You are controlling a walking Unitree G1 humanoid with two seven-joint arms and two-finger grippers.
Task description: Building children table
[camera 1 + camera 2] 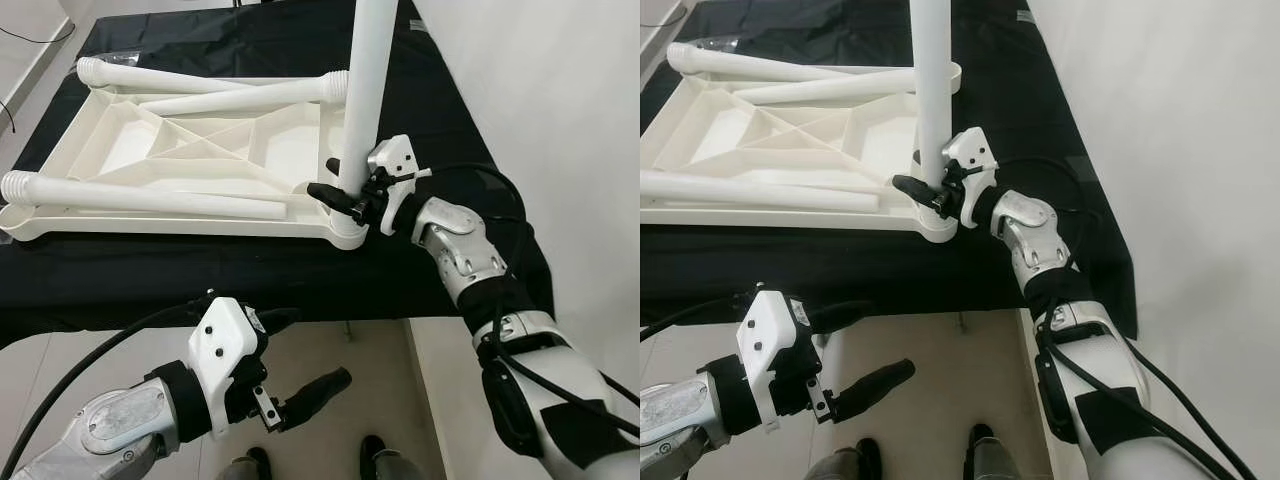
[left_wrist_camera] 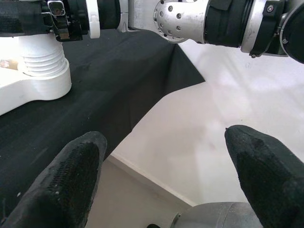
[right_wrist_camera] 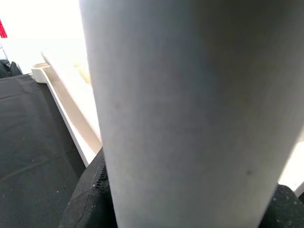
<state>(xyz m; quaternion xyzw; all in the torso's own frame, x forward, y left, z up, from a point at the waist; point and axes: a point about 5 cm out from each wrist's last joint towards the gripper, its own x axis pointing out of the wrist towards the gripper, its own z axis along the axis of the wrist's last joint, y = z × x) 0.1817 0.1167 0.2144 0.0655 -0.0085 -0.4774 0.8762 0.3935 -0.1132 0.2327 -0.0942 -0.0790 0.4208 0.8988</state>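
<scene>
A white children's tabletop lies upside down on a black cloth, ribs up. One white leg stands upright in the near right corner socket. My right gripper is shut on this leg just above the socket; in the right wrist view the leg sits between the fingers. Three other legs lie on the tabletop: one along the near edge, two crossing at the far side. My left gripper hangs open below the table's front edge, nothing between its fingers.
The black cloth drapes over the front edge of the work table. A white wall runs close along the right side. Light floor lies below, with my feet on it.
</scene>
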